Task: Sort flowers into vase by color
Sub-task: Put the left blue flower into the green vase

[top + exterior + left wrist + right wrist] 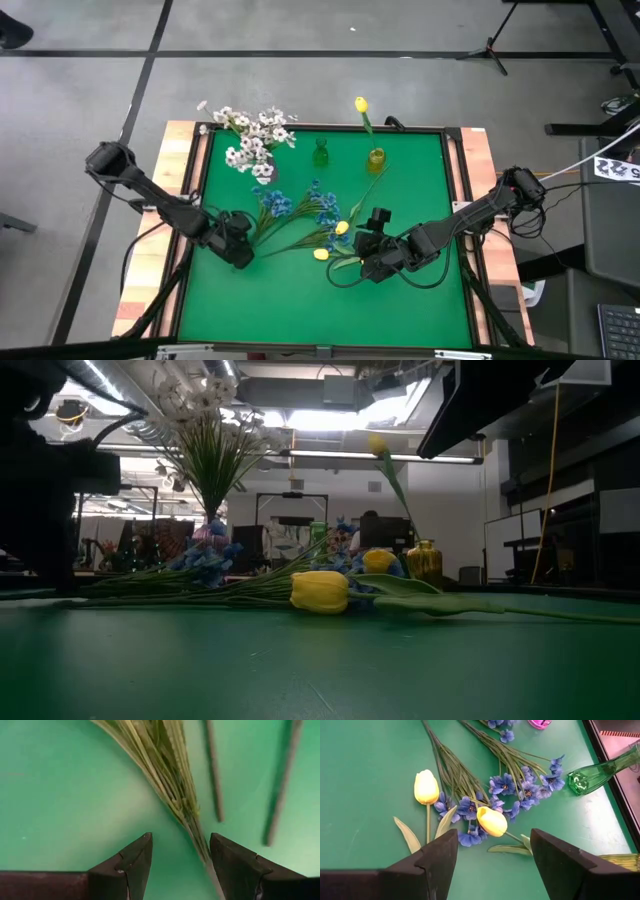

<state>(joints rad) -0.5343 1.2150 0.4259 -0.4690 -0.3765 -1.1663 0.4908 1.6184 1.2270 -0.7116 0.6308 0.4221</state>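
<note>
Left gripper (180, 865) fingers apart around blue sprig's stem bundle (172, 790), ungripped; right gripper (492, 865) spread, empty, over yellow tulips (491, 821). Low view alone shows white spray (205, 405) upright.

Overhead view looks evenly lit to me, barely any shadows on the green table (420, 300), low view is dim up front with ceiling lights (340, 420) glaring behind, arms just dark silhouettes, my left wrist cam soft, stems (165, 765) blurred, right wrist sharp.
</note>
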